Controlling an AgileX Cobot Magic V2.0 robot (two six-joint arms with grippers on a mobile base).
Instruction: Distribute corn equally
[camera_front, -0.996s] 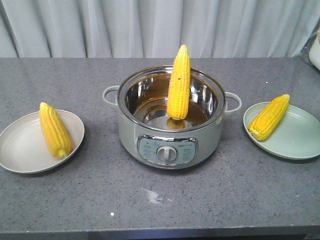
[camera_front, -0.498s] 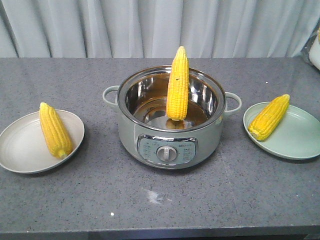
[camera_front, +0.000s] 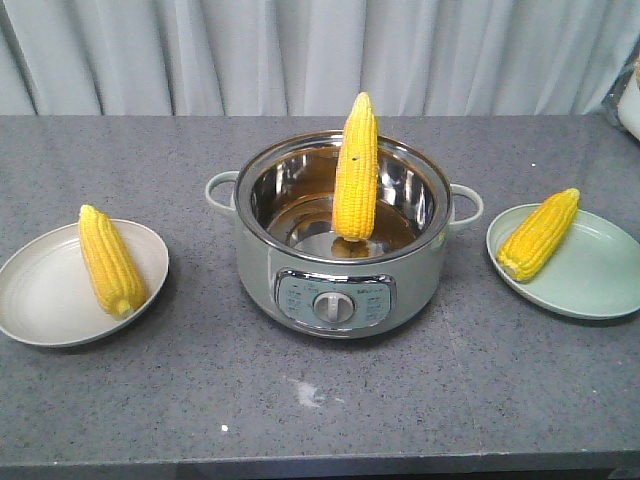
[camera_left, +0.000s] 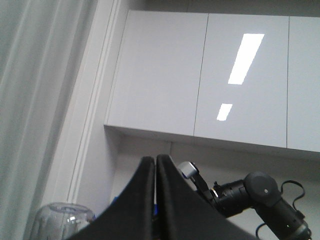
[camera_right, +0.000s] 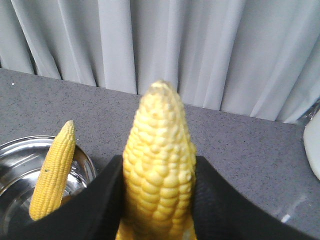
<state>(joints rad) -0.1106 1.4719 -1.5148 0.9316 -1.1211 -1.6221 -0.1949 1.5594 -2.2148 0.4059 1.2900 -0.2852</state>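
Since a second ago, the bright yellow corn cob standing in the pot (camera_front: 356, 170) has shifted slightly to the left. Over the last half second nothing on the table has moved. This cob stands tip up, its base down in the shiny steel bowl of the grey-green electric cooking pot (camera_front: 255, 270) and its tip above the rim.

Your right end effector (camera_right: 159, 167) pinches another husked yellow cob, the held cob (camera_right: 159, 125), tip up between its black fingers (camera_right: 102, 200). In the right wrist view the pot sits low to its left. Your left end effector (camera_left: 155, 159) is pressed together on nothing and points up at glossy white cabinets (camera_left: 200, 75).

To the left of the pot, the left cob (camera_front: 110, 262) lies on a round beige plate (camera_front: 40, 300). To the right, the right cob (camera_front: 538, 236) lies at a slant on a pale green plate (camera_front: 600, 285), near its inner rim. Both plates stand apart from the pot, which has side handles and a front dial.

Everything rests on a dark grey speckled table (camera_front: 150, 420). A small white smudge (camera_front: 308, 392) marks the table in front of the pot. A pale grey pleated curtain (camera_front: 200, 50) hangs behind.
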